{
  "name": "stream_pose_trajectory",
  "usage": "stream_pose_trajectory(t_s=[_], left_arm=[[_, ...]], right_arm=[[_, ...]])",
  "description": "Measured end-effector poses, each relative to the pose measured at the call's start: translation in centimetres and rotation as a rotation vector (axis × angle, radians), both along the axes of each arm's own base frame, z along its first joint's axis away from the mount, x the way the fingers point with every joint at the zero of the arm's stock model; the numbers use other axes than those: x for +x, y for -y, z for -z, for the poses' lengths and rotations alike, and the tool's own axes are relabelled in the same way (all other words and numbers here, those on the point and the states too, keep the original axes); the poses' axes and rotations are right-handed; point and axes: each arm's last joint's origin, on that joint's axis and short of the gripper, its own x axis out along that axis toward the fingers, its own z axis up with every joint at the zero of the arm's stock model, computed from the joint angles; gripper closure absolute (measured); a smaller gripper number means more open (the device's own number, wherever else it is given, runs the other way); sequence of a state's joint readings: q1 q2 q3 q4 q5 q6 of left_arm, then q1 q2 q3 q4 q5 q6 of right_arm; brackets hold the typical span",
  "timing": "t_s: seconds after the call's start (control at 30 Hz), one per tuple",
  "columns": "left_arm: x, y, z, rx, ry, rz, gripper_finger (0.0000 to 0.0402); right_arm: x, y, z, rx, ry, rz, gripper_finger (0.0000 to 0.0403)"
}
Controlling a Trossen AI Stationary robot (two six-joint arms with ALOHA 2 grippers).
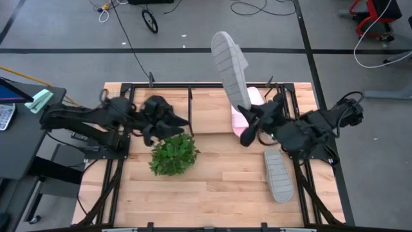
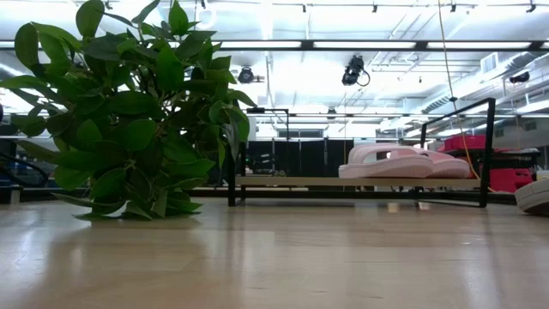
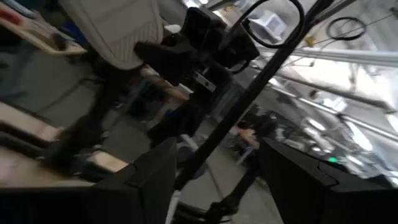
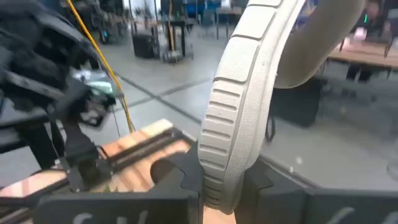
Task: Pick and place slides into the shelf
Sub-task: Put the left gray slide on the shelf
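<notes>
My right gripper (image 1: 248,120) is shut on a grey slide (image 1: 230,63), held up over the right part of the shelf (image 1: 190,103), its ribbed sole showing in the high view. Two pink slides (image 1: 243,109) lie on the shelf's level board; they also show in the low view (image 2: 401,162). A second grey slide (image 1: 278,175) lies flat on the table at the right, in front of the shelf. My left gripper (image 1: 175,122) is open and empty over the shelf's left part, just behind the plant; its fingers (image 3: 152,180) stand wide apart in the left wrist view. My right gripper pinches the grey slide between its two fingers at the sole's end away from the strap (image 4: 219,177), one finger on each face. The fingers come from the table's right side. The slide is lifted clear and stands up and away from the fingers, its strap (image 4: 314,46) at the far end.
A green leafy plant (image 1: 174,153) stands on the table left of centre, in front of the shelf, and fills the left of the low view (image 2: 129,112). The shelf's thin black rods (image 2: 491,150) rise at its ends. Bare wooden tabletop (image 1: 219,187) lies in front.
</notes>
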State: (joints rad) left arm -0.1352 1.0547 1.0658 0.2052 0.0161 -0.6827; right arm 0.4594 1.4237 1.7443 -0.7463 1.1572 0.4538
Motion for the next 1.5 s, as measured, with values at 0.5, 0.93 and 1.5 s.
stream_pose_trajectory(t_s=[0.5,0.93,1.5], left_arm=[[-7.9,-1.3,-1.5,0.031,-0.051,-0.094,0.0199],[-9.2,-1.5,-0.2,0.056,-0.191,-0.092,0.0211],[-10.6,-1.7,1.1,0.074,-0.334,-0.089,0.0219]], right_arm=[[4.5,6.2,5.8,0.2,-0.42,0.049,0.0355],[8.5,8.2,12.7,0.241,-0.866,0.06,0.0355],[11.2,8.4,17.4,0.187,-1.036,0.129,0.0355]])
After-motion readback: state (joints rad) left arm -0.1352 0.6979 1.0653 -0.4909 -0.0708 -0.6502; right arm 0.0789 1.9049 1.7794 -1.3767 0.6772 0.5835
